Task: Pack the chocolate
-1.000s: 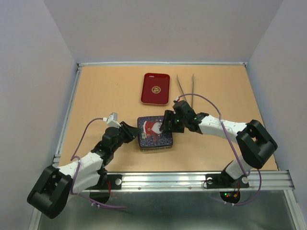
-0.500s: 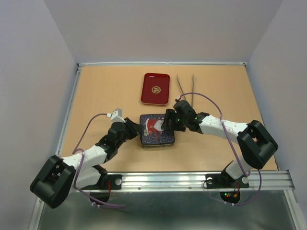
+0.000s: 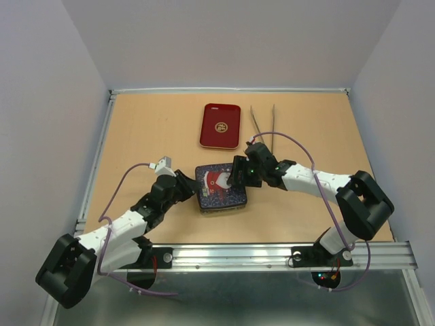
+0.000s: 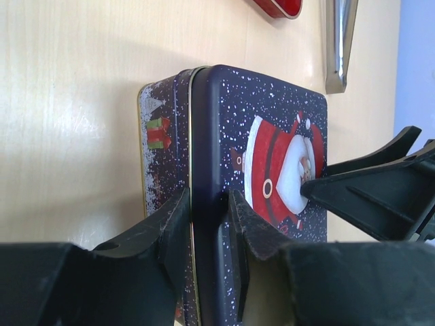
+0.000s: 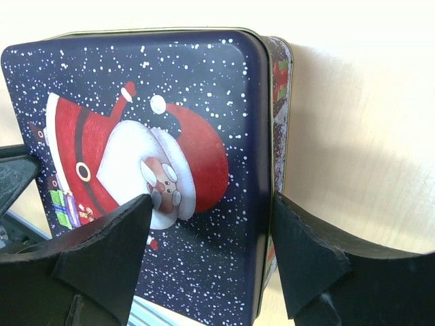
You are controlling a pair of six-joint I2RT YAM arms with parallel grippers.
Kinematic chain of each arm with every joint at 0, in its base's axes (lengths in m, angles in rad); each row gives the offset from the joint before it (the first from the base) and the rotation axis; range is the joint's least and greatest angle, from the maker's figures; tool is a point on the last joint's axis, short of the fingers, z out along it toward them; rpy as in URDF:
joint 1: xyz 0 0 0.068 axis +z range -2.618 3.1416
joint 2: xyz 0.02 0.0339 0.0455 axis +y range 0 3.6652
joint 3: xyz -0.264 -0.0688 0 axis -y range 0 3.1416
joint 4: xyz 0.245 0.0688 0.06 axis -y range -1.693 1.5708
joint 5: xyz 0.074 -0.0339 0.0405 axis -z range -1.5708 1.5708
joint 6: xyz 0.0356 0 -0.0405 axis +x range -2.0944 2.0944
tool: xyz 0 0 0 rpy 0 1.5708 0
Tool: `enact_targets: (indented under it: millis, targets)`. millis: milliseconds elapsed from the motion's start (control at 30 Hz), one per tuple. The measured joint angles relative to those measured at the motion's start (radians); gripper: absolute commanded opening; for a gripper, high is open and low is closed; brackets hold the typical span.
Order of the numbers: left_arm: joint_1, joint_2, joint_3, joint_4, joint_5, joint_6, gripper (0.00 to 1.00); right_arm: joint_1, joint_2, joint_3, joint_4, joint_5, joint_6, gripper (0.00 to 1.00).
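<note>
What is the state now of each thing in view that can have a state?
Tin: closed, lying flat.
Left tool: shut on the tin's rim.
Right tool: open, astride the tin's opposite edge.
Red tray: lying flat, untouched.
Tweezers: lying flat, not held.

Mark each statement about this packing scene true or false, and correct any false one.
1. The Santa tin has its lid on. True.
2. The left end effector hangs clear of the tin. False: it pinches the lid's edge.
3. The tweezers lie beside the red tray without touching it. True.
4. The red tray rests on the tin. False: it lies apart, farther from the arms.
5. The right end effector is closed tight. False: its jaws stand wide, straddling the tin's side edge.
</note>
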Motion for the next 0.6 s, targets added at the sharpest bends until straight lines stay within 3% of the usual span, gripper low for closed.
enact_targets:
  millis: [200,300,600]
  targets:
    - [-0.001,-0.028,0.006,-0.05,-0.001,-0.005,0.34,0.0,0.0,0.0,0.0,0.0,0.0,0.74]
    - [-0.002,-0.031,0.015,-0.073,-0.002,-0.004,0.45,0.0,0.0,0.0,0.0,0.0,0.0,0.74]
    - [-0.005,-0.038,0.033,-0.147,-0.026,0.012,0.5,0.0,0.0,0.0,0.0,-0.005,0.0,0.74]
